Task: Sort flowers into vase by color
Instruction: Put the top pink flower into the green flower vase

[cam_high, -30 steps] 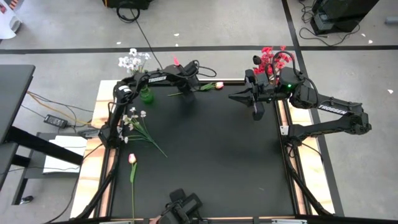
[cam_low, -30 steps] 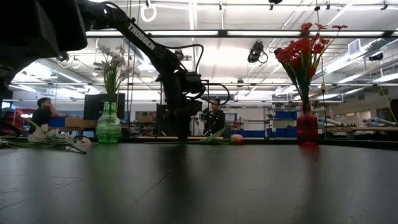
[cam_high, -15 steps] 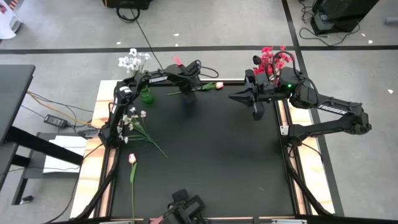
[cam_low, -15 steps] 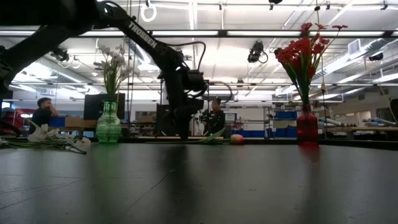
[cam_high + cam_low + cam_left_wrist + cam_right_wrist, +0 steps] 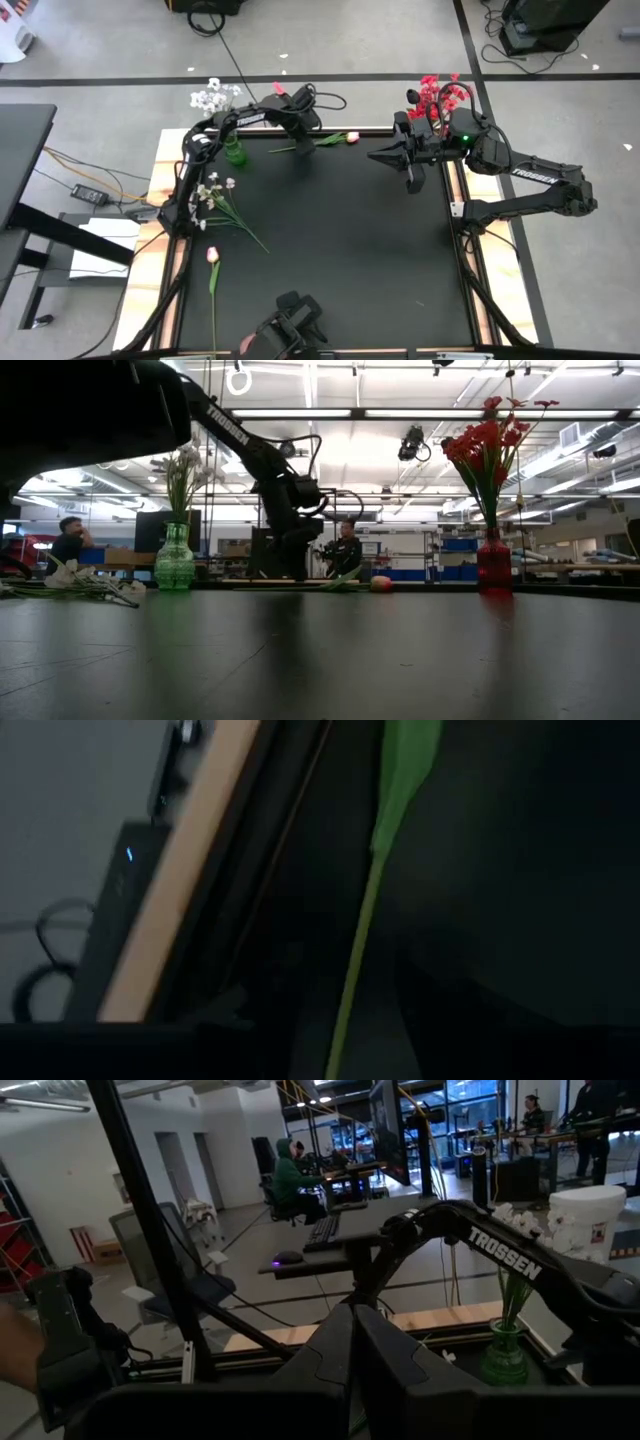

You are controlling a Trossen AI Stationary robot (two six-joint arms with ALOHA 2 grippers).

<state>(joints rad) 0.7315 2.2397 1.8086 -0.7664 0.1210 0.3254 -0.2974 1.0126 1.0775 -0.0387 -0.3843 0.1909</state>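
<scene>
Pink bud (image 5: 352, 137) lies beside the green vase (image 5: 234, 153); left gripper (image 5: 300, 140) hovers over its stem, finger state unclear. Right gripper (image 5: 414, 180) waits near the red vase (image 5: 494, 567), fingers seemingly closed. A shallow grasp could let the thin stem slip.

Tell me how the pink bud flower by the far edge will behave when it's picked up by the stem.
The pink bud flower has a long, thin stem, so it will likely bend and droop at the bud end. It looks light for its length. Lying flat under the left hand, it may slide on the mat rather than roll.
</scene>
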